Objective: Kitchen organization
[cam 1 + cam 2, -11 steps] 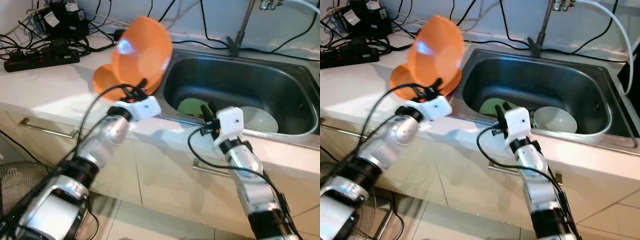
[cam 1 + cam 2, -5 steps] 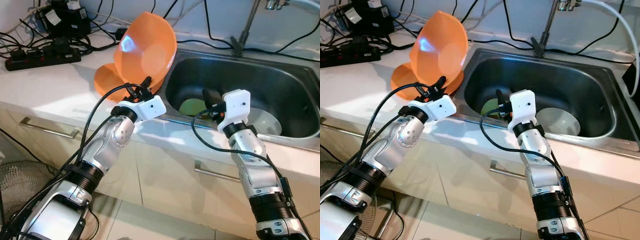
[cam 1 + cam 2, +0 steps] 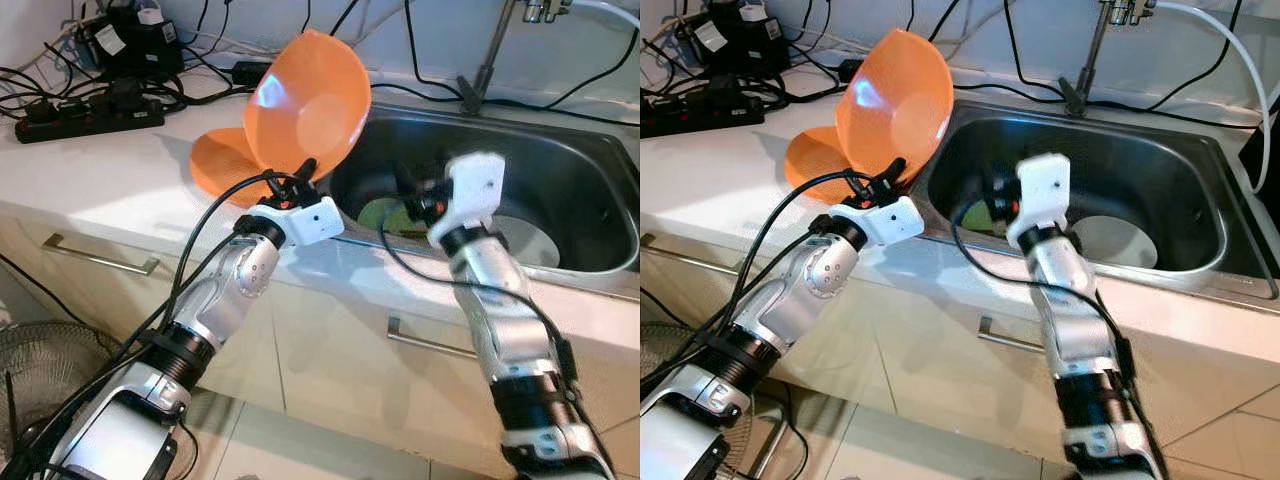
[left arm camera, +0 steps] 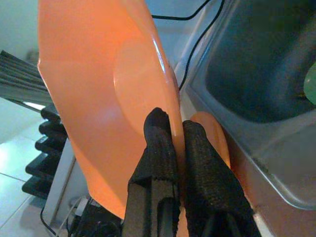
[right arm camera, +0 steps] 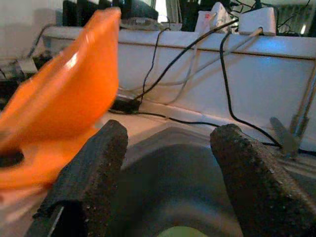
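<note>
Both arms are jointed silver metal with black rings at the elbows. A white boxy housing caps each wrist, and loose black cables loop from it back along the forearm. The left end effector (image 4: 170, 148) has two long black fingers (image 4: 157, 143) with a coarse, gritty coating; the right end effector (image 5: 170, 163) has the same rough black fingers (image 5: 96, 158).

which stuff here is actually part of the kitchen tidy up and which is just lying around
In the job:
- orange bowl, pinched at its rim by the left claw
- second orange bowl on the counter
- green plate and white bowl in the sink
- right claw, open over the sink

Lying about:
- power strip and cables
- faucet
</note>
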